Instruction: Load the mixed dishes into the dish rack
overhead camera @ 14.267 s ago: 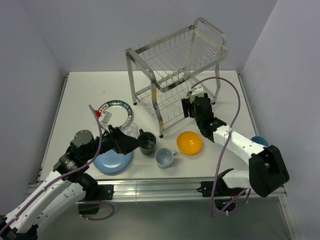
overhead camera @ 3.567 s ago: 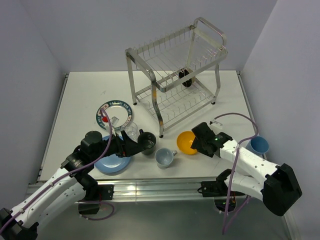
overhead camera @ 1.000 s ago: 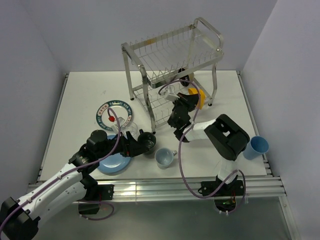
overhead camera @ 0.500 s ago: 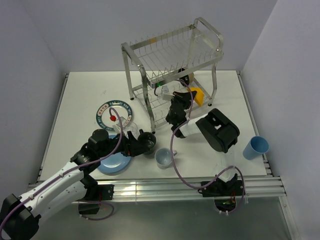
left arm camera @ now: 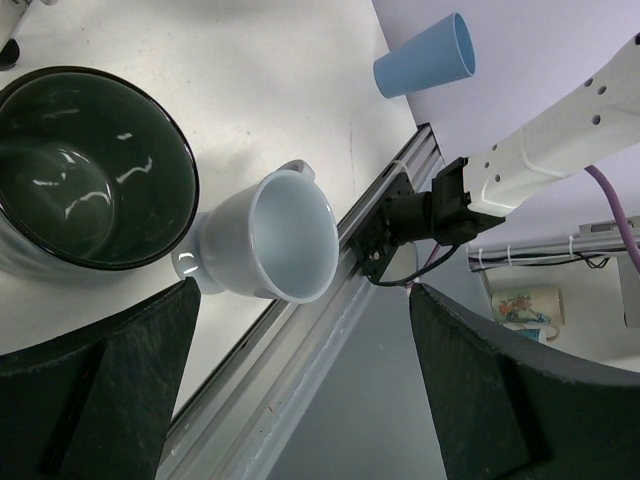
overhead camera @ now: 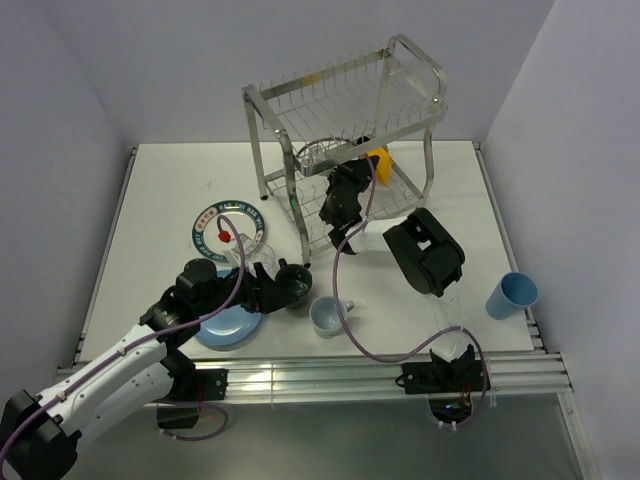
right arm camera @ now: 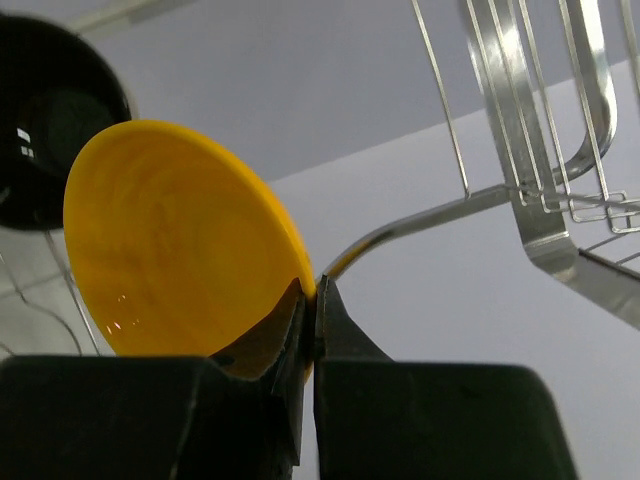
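1. Your right gripper (right arm camera: 312, 300) is clamped on the rim of the orange bowl (right arm camera: 180, 240), with one finger on each face of it. That's a solid pinch from what the wrist cam shows.
2. The bowl is up on its edge inside the dish rack (overhead camera: 340, 95), under the top shelf at the lower tier. I honestly can't tell whether it's touching the lower wires.
3. There's a dark round dish (right arm camera: 50, 110) inside the rack too, just beside the bowl.
4. Your left gripper (overhead camera: 270, 291) has its jaws spread wide with nothing between them. It sits low over the table (overhead camera: 170, 180) on the near side of the rack, out from the rack's near left leg.
5. The dark mug (overhead camera: 293, 285) stands upright just beside that gripper and is the closest loose dish to the rack's near left leg. I can't make out whether a finger touches it.
6. The clear glass (overhead camera: 262, 258) is just left of the dark mug, near the same rack leg.
7. The pale mug (overhead camera: 325, 315) is upright and a bit farther out from the rack than the dark mug.
8. The light blue plate (overhead camera: 228, 325) lies flat, partly under your left arm, farther from the rack again.
9. The patterned plate (overhead camera: 228, 225) lies flat off the rack's left side.
10. The blue cup (overhead camera: 510, 295) is well apart from the rack, off its right side near the table edge.
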### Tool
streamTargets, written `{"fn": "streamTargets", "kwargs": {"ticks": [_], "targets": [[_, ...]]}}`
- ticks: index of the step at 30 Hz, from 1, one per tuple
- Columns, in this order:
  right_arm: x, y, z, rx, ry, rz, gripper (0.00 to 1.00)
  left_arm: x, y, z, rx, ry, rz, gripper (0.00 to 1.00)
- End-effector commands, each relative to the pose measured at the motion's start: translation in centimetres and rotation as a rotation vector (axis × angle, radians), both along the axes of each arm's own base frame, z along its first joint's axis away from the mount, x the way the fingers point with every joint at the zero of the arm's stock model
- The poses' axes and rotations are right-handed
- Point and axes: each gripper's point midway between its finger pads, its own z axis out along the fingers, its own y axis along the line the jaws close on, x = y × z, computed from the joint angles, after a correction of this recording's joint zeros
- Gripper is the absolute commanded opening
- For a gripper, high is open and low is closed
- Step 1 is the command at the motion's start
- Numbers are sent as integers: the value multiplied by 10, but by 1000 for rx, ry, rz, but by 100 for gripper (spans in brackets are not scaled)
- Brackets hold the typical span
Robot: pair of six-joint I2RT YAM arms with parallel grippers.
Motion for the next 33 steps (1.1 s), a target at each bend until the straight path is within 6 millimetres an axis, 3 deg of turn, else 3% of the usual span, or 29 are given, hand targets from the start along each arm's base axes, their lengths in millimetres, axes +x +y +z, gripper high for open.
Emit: {"fn": "streamTargets", "kwargs": {"ticks": [1,19,33], "targets": [[13,6,23,129,-141,44,0,6,-5,25,-41,-86,-10,92],[63,31,-7,157,-55,79,0,6,-7,21,-56,-76,-9,92],[86,31,-26,192,-19,54,0,6,-7,27,-51,-86,-15,92]]}}
